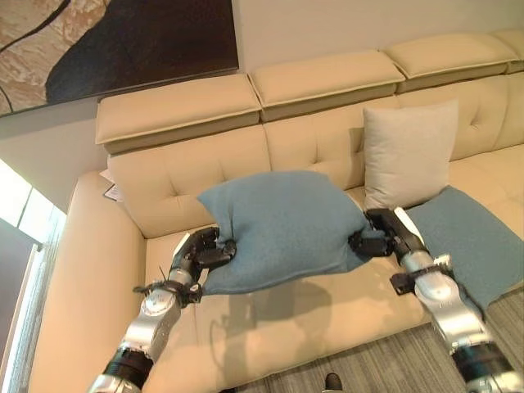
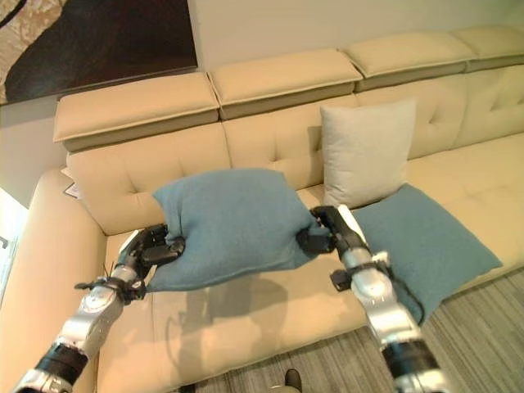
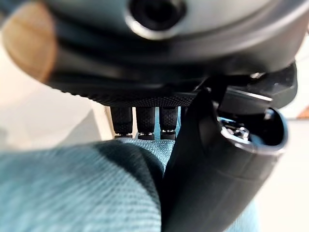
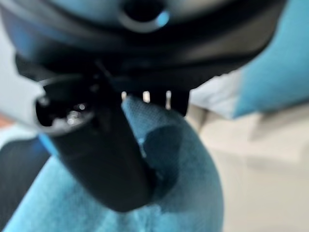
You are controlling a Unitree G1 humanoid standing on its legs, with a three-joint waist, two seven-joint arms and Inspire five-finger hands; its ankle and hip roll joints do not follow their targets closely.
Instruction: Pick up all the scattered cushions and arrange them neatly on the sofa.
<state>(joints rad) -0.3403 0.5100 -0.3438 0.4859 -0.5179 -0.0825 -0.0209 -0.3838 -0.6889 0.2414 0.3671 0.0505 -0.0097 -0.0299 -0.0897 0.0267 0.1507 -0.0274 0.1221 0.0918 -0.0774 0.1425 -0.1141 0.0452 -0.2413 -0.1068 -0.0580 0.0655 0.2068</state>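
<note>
Both dark robot hands sit closest to the camera, and between them hangs a square teal-blue cushion of woven fabric (image 1: 282, 229), held clear above the seat of the cream leather sofa (image 1: 344, 315) near its left end. In the left wrist view the left hand (image 1: 205, 250) has its fingers (image 3: 140, 121) curled over the cushion's edge with the thumb pressing from the other side, so it pinches the fabric. In the right wrist view the right hand (image 1: 378, 232) does the same at the opposite edge, thumb and fingers (image 4: 145, 96) nipping a bunched fold.

Behind the held cushion is the tufted backrest, its left section bare. Further toward the sofa's right, a pale grey-beige square cushion (image 1: 408, 151) stands upright against the backrest. Just beside it, a second teal cushion (image 1: 475, 241) lies flat on the seat, reaching the front edge, close under the right forearm.

The step in hand appears to be carrying the cushion to the backrest and standing it up. Both grips are only on edges of soft fabric, so the cloth could slip out of one pinch; the cushion would then swing and drop onto the seat or off the front edge to the striped grey floor (image 1: 368, 372). Releasing unevenly could leave it slumped forward rather than upright. The right arm could also drag the flat teal cushion off the seat.
</note>
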